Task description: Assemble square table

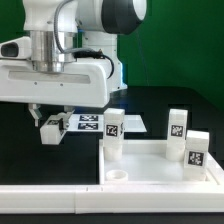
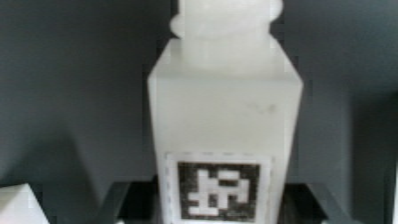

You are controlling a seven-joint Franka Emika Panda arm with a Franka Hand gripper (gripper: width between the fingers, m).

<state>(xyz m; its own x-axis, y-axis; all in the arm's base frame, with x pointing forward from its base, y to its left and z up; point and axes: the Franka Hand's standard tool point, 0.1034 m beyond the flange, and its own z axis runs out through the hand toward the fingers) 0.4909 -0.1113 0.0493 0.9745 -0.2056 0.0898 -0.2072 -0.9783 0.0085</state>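
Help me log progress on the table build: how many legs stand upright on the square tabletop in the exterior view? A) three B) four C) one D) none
A: three tagged legs stand on the square tabletop, one at its near corner and two toward the exterior view's right.

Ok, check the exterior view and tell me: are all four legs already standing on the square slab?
No: only three legs stand on the square slab; its near corner hole is open.

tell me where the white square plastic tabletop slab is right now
In the exterior view, the white square plastic tabletop slab lies at lower right, three tagged white legs standing on it.
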